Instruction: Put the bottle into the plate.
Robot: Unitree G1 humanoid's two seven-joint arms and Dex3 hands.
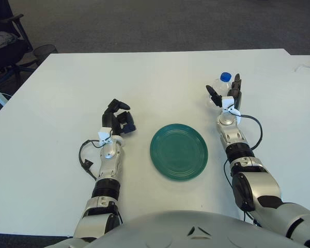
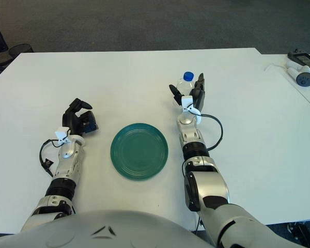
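Right hand [image 1: 225, 96]: fingers apart around the bottle [image 1: 223, 86], not yet clamped.
Risk: I may tip it closing unevenly.
Left hand [image 1: 118, 119]: curled, idle beside plate [image 1: 179, 151].

The counter [image 1: 160, 82] is plain white, and the plate [image 1: 179, 151] on it is dark green with faint concentric rings. The bottle [image 1: 223, 85] is clear with a blue cap. Both the left hand [image 1: 118, 118] and the right hand [image 1: 225, 97] have black fingers on silver-grey forearms.
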